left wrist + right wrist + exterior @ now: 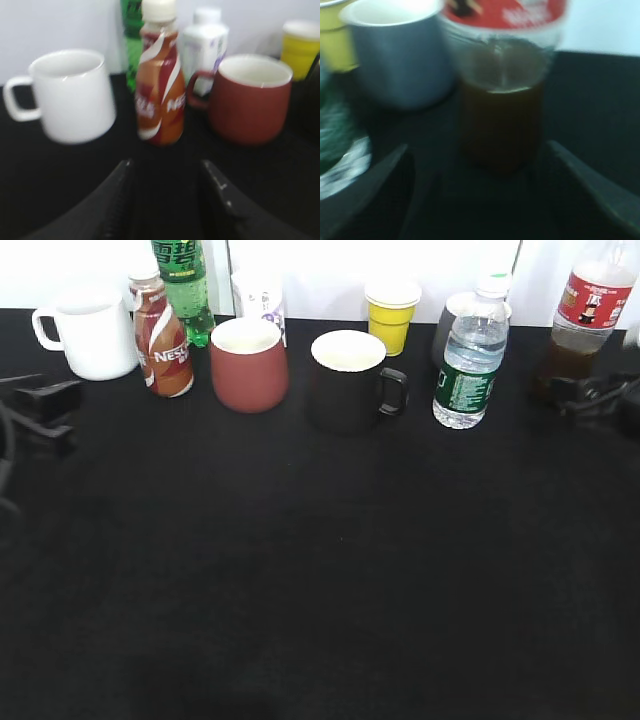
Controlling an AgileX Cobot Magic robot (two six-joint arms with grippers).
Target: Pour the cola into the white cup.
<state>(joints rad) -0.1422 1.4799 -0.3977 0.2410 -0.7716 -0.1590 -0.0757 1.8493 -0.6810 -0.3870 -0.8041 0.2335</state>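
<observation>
We saw a matte black table filling most of the exterior view, with a row of vessels along its far edge. The cola, a tall clear plastic bottle with a red label and dark liquid only in its lower part, stood at the far right, its top cut off by the frame. The white cup, a glossy ceramic cylinder with a loop handle, sat at the far left, well apart from it. Between them stood a maroon cup, a black mug and a ribbed water bottle.

The right gripper was raised above the table, fingers spread on either side of the cola, though blur hid any contact. The left gripper was likewise spread, empty, facing a small brown bottle.
</observation>
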